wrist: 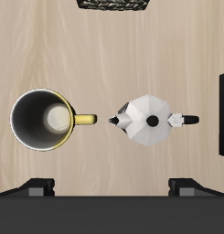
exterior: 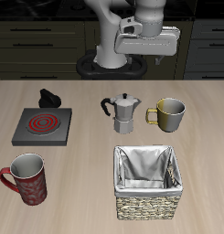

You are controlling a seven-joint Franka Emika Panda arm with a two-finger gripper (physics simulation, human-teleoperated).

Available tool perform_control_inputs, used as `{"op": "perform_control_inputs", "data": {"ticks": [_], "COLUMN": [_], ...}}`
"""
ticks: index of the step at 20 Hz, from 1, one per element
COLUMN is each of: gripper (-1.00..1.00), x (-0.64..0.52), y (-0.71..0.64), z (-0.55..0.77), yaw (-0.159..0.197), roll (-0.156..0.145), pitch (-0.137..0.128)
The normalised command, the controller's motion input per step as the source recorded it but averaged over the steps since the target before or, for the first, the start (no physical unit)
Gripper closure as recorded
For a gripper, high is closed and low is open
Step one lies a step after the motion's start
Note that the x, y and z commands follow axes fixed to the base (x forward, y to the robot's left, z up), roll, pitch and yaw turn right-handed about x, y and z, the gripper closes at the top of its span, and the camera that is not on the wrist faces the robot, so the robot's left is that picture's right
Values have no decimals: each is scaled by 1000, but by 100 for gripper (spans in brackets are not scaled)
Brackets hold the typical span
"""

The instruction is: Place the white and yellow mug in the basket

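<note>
The Franka arm's gripper (exterior: 148, 41) hangs high above the back of the table (exterior: 86, 174), clear of everything on it. In the wrist view only the two dark fingertips (wrist: 37, 187) show at the frame's edge, set wide apart with nothing between them.

The white and yellow mug (exterior: 168, 113) stands upright on the bare wood, seen in the exterior view at about 12 o'clock from the basket (exterior: 146, 182) and apart from it. Its loop handle points toward the silver moka pot (exterior: 125, 112) just beside it; the wrist view shows a small gap between the handle and the pot's spout.

The wicker basket, lined with grey-white cloth, sits near the table's front edge. From the basket, in the exterior view, a red patterned mug (exterior: 26, 177) stands at 9 o'clock, well apart. A flat hotplate with a red coil (exterior: 42, 125) lies at about 10 o'clock, and a small black object (exterior: 50, 97) sits just behind it.
</note>
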Motion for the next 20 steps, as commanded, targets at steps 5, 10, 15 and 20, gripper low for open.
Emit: {"op": "perform_control_inputs", "data": {"ticks": [5, 10, 15, 20], "gripper": [-100, -100, -100, -100], "x": [51, 142, 213, 265], "y": [422, 509, 310, 414], "z": [-45, -28, -36, -189], "yaw": [17, 7, -11, -5], "roll": [13, 19, -11, -16], "pitch": [-13, -34, -13, 46]}}
